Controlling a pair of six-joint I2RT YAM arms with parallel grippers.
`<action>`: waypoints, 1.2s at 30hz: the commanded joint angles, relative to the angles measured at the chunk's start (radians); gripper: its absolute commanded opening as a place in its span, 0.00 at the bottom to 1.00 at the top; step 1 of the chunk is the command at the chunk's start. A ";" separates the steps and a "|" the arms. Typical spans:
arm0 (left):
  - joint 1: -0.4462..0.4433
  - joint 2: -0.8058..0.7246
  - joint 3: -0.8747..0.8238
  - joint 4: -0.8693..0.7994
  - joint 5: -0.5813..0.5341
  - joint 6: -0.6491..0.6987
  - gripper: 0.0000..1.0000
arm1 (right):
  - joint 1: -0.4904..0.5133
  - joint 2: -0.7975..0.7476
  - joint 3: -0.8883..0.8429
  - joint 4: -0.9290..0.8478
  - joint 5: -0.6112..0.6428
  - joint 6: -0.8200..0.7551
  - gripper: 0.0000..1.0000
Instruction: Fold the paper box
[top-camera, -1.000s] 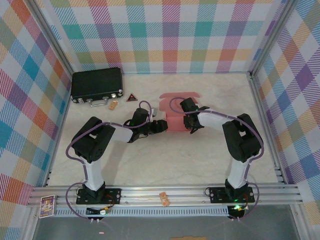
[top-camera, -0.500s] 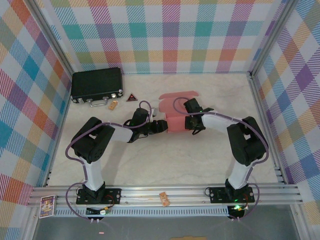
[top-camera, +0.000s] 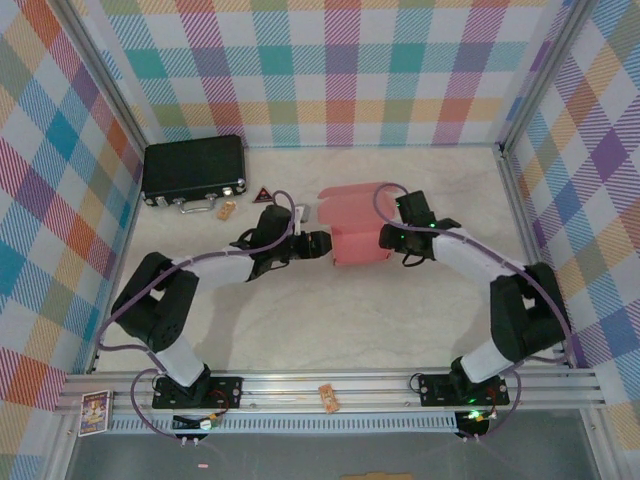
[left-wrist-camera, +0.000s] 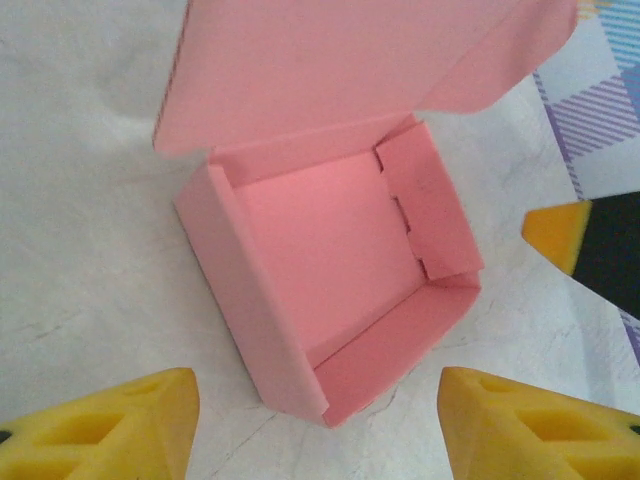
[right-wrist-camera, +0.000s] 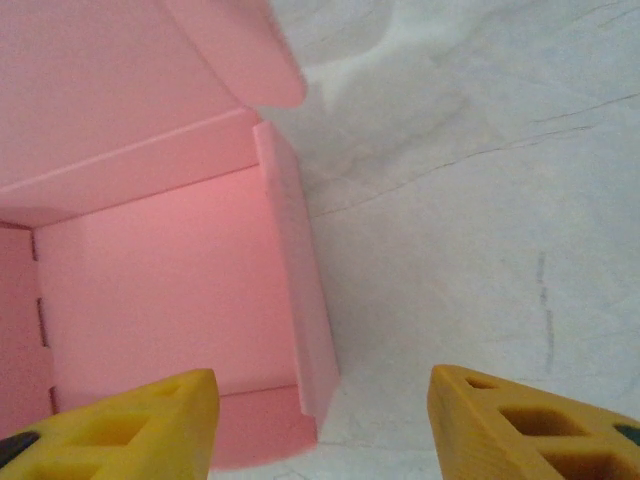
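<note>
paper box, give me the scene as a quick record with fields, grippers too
paper box: pink, folded into a tray, walls up, nothing inside
lid: open, hinged on the far wall
left gripper: open, at the box's left side, not holding it
right gripper: open, at the box's right side, not holding it
black case: shut, far left corner of the table
task state: tray formed, lid not yet closed
</note>
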 joint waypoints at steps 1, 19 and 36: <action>0.025 -0.085 0.052 -0.124 -0.098 0.073 0.66 | -0.066 -0.076 -0.020 0.023 -0.123 -0.016 0.59; 0.208 0.091 0.328 -0.331 -0.215 -0.124 0.48 | -0.415 0.241 0.302 0.017 -0.568 -0.084 0.37; 0.137 0.361 0.579 -0.401 0.007 -0.110 0.32 | -0.318 0.419 0.446 -0.062 -0.675 -0.126 0.31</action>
